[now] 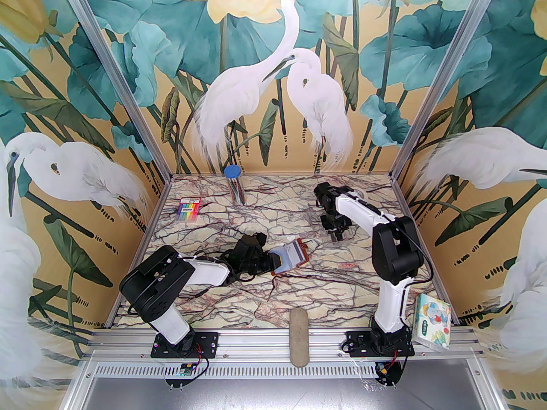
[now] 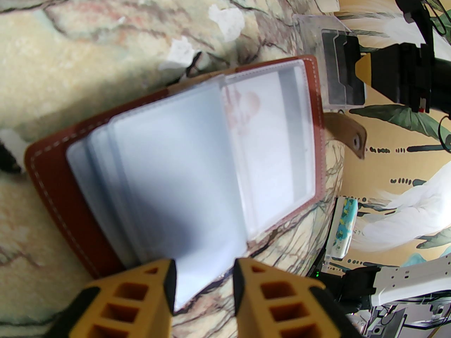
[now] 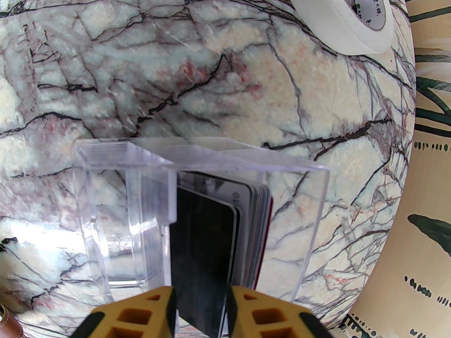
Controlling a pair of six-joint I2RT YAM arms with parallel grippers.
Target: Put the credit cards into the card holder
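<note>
The card holder [image 1: 295,254] lies open mid-table, reddish-brown leather [image 2: 53,167] with pale clear sleeves fanned up. My left gripper [image 1: 273,262] reaches it from the left. In the left wrist view its fingers [image 2: 204,269] close on the raised front sleeve's near end. Further back and to the right, my right gripper [image 1: 336,234] points down into a clear plastic box [image 3: 105,195]. The credit cards [image 3: 253,224] stand there in a stack. A dark card [image 3: 204,231] leans out of the stack and spans the gap between the right gripper's fingers [image 3: 201,294].
A roll of white tape [image 3: 352,12] lies just beyond the box. A pack of rainbow pens [image 1: 189,209] and a blue-capped tube [image 1: 233,186] sit at the back left. A tissue pack [image 1: 433,320] and a grey oblong pad [image 1: 299,335] rest on the near edge.
</note>
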